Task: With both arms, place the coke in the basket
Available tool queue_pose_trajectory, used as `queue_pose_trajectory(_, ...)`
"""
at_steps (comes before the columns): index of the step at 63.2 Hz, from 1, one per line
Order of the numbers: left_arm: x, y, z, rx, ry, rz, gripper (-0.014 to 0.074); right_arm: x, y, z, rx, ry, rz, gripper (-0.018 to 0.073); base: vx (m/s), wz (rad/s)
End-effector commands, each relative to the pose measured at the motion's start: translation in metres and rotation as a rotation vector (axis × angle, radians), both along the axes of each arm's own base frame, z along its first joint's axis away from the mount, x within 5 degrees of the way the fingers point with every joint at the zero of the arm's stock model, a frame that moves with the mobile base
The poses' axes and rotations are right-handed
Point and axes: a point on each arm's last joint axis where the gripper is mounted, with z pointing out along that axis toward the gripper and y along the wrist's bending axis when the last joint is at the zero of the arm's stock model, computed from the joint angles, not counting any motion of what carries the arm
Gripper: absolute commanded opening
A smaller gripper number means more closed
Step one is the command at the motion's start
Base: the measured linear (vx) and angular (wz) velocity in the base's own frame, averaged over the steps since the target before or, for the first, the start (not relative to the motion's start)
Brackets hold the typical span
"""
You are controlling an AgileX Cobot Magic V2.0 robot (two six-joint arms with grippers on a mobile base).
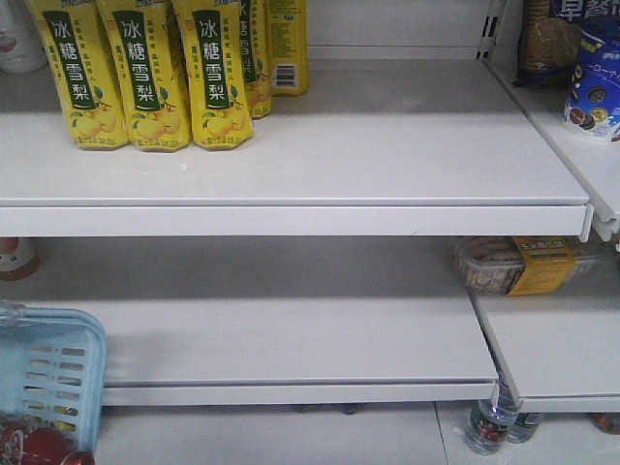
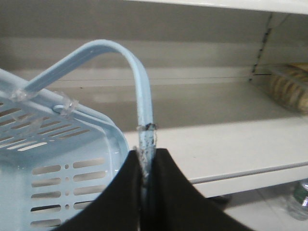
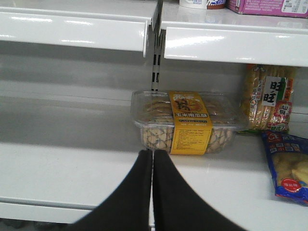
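Landmark: pale blue slotted plastic shopping basket (image 1: 48,373), sitting at the lower left of the front view.
Coke: slim red-wrapped contoured bottle (image 1: 34,446) lying inside the basket, at its near end.
Left gripper (image 2: 146,185): black tapered jaws clamping the basket's pale blue swing handle (image 2: 139,82).
Right gripper (image 3: 152,185): jaws pressing together, holding nothing, facing a clear plastic snack box (image 3: 187,120) well right of the basket.
Handling: basket still being moved; keeping the handle pinched squarely should stop the basket tilting.
Clearance: white metal shelf edge (image 1: 291,392) running just beside the basket rim; open shelf extending right of the basket.
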Motion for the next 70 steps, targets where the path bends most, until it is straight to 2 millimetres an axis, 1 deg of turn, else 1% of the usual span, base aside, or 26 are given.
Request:
queue_pose_trajectory(1,0.000,0.007,0.021,0.073,-0.212,0.071,-0.0006,0.002,0.000,0.013,-0.007,-0.078,0.001,-0.0009,0.00,0.00)
queue_pose_trajectory(14,-0.004,0.012,0.011,0.143,-0.274,0.139,-0.0006,0.002,0.000,0.013,-0.007,-0.078,0.001,-0.0009,0.00,0.00)
queue_pose_trajectory(25,-0.007,0.015,-0.002,0.142,-0.319,0.189,-0.0006,0.002,0.000,0.013,-0.007,-0.078,0.001,-0.0009,0.00,0.00)
queue_pose_trajectory(29,-0.006,0.015,-0.004,0.132,-0.318,0.196,-0.0006,0.002,0.000,0.013,-0.007,-0.078,0.001,-0.0009,0.00,0.00)
queue_pose_trajectory(53,-0.006,0.015,-0.003,0.186,-0.334,0.192,-0.0006,0.002,0.000,0.013,-0.007,-0.078,0.001,-0.0009,0.00,0.00)
queue_pose_trajectory(70,-0.006,0.015,-0.003,0.175,-0.333,0.193,-0.0006,0.002,0.000,0.013,-0.007,-0.078,0.001,-0.0009,0.00,0.00)
